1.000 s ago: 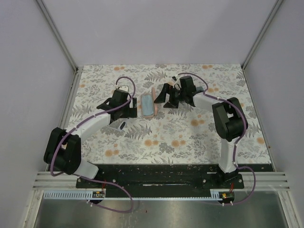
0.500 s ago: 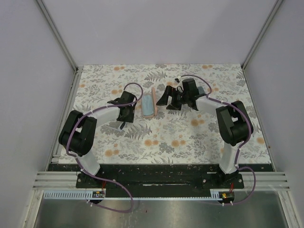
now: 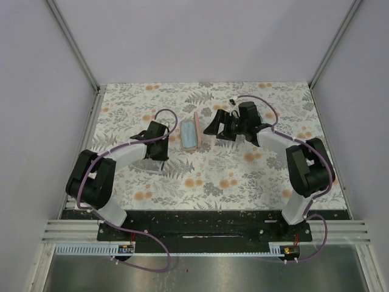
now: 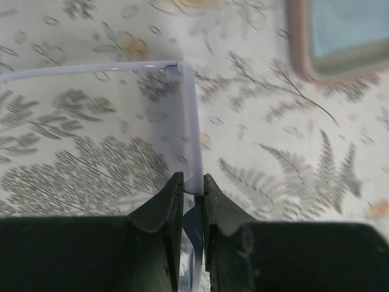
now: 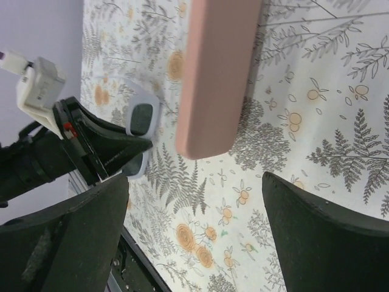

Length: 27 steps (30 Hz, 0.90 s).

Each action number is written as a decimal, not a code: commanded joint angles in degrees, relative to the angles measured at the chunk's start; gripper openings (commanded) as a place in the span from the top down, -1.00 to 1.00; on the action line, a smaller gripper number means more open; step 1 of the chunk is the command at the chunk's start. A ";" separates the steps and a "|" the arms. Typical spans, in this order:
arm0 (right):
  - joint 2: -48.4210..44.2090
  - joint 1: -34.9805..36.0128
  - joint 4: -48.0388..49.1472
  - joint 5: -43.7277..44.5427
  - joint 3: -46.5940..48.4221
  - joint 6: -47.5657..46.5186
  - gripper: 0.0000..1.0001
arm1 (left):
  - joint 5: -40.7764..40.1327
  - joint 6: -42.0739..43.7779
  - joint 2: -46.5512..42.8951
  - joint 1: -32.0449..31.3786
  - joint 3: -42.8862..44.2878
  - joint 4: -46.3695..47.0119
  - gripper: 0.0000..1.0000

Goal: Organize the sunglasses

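Note:
The whitish-framed sunglasses (image 4: 188, 121) lie on the floral table, with dark lenses inside the thin frame. My left gripper (image 4: 193, 180) is shut on the frame's edge, low over the table and left of the pink case (image 3: 189, 134). The right wrist view shows the same pair (image 5: 143, 118) under the left gripper's black fingers. My right gripper (image 5: 196, 182) hangs open just right of the pink case (image 5: 219, 73), holding nothing. From above, the left gripper (image 3: 160, 151) and the right gripper (image 3: 217, 126) flank the case.
The pink case lies open with a light blue cloth (image 4: 346, 27) inside it. A grey-blue object (image 3: 266, 115) shows partly behind the right arm. Metal frame rails (image 3: 91, 121) and pale walls bound the table on the left, right and back.
My left gripper has closed from wide open onto the sunglasses' frame, and the left arm has drawn in. The right gripper has drifted slightly to the right and stayed open.

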 commanded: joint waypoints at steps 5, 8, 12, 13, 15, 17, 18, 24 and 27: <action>-15.58 -0.36 3.16 2.51 -2.93 -0.38 -0.91 | 27.74 -3.55 -18.90 -3.64 -4.65 8.30 0.78; -18.84 -0.36 0.35 1.28 -3.11 -1.60 -0.78 | 33.55 -1.71 -24.09 -7.24 -3.43 7.69 0.77; -21.82 -0.36 -1.68 -4.50 -3.54 -2.14 -0.24 | 42.08 0.05 -26.29 -14.26 -0.18 7.68 0.75; -22.88 -0.36 -0.81 -6.00 -4.41 -1.53 -0.05 | 42.87 0.31 -26.64 -15.68 0.27 8.21 0.75; -25.07 -0.36 0.43 -8.12 -5.73 -0.99 0.34 | 45.15 -0.03 -27.43 -17.53 0.44 10.83 0.75; -27.18 -0.36 0.96 -9.27 -6.88 -1.08 0.53 | 48.75 -2.05 -27.88 -18.06 -0.17 15.13 0.74; -28.15 -0.36 1.13 -10.23 -7.41 -1.43 0.61 | 50.07 -3.27 -28.05 -18.06 -0.43 16.90 0.75; -30.35 0.17 5.77 -20.33 -10.74 2.60 0.75 | 51.76 -6.36 -27.79 -18.15 1.06 21.40 0.75; -32.72 2.36 12.10 -22.98 -15.13 6.73 0.75 | 51.76 -6.62 -27.27 -18.15 1.41 23.14 0.75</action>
